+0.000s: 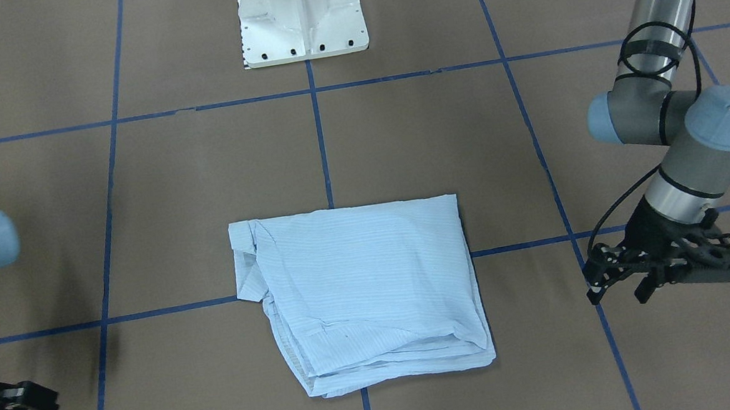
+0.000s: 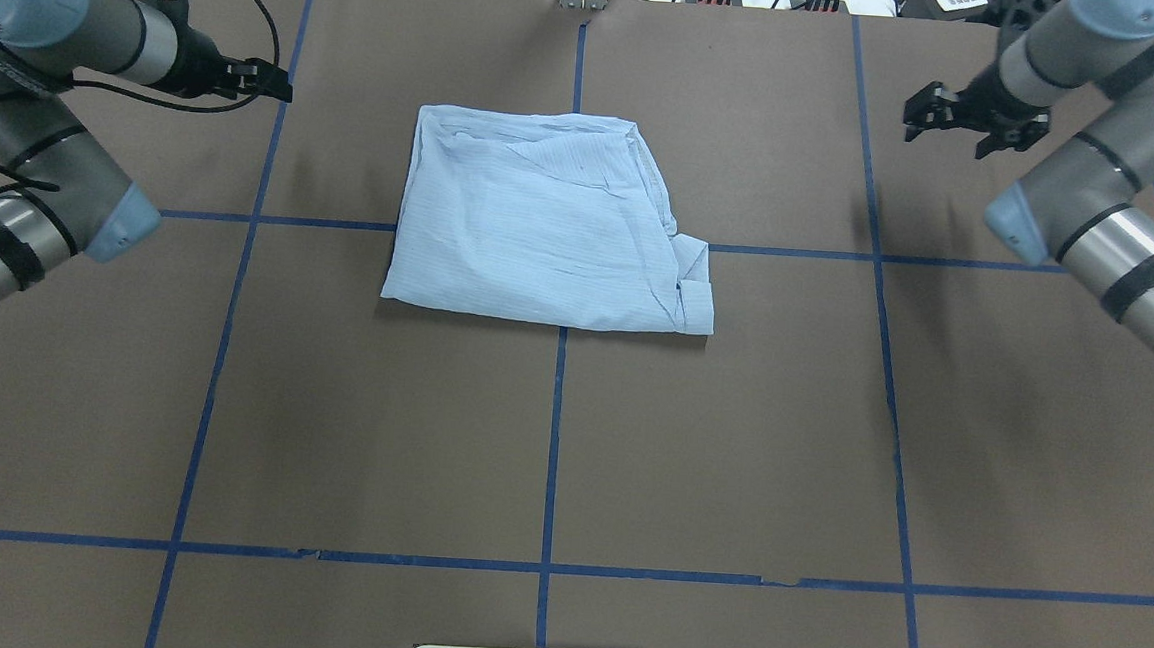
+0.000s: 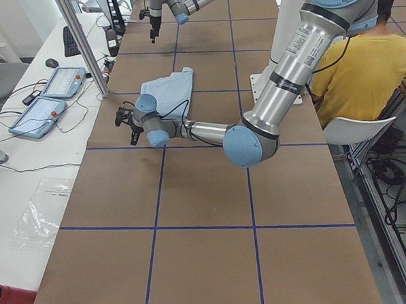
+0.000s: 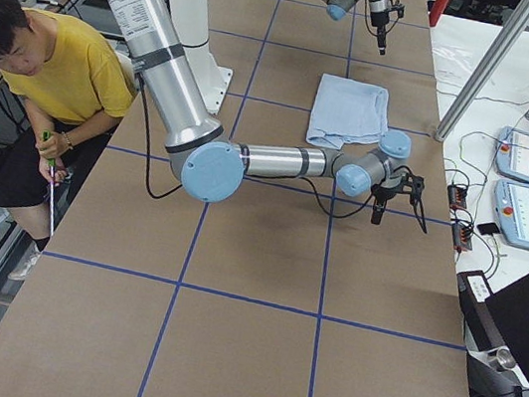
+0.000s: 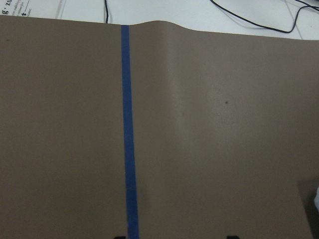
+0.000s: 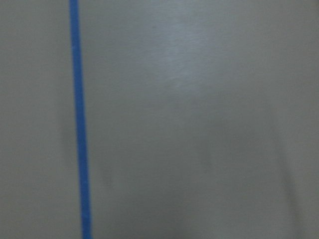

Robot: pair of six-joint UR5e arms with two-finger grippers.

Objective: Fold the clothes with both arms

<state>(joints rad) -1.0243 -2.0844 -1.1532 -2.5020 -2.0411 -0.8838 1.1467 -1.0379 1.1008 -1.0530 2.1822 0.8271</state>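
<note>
Where the shirt (image 2: 543,232) lies: folded flat on the table (image 2: 729,454), upper centre of the overhead frame, gripped by nothing.
Long axis: side to side across that frame.
My left gripper (image 2: 267,81): upper left, jaws apart, empty; the nearer one, shirt to its right.
My right gripper (image 2: 953,127): upper right, jaws apart, empty, well apart from the shirt.
Front view: stacked layer edges along the shirt's lower edge, unclear overhead.
Wrist views: mostly table and tape (image 5: 128,149).
</note>
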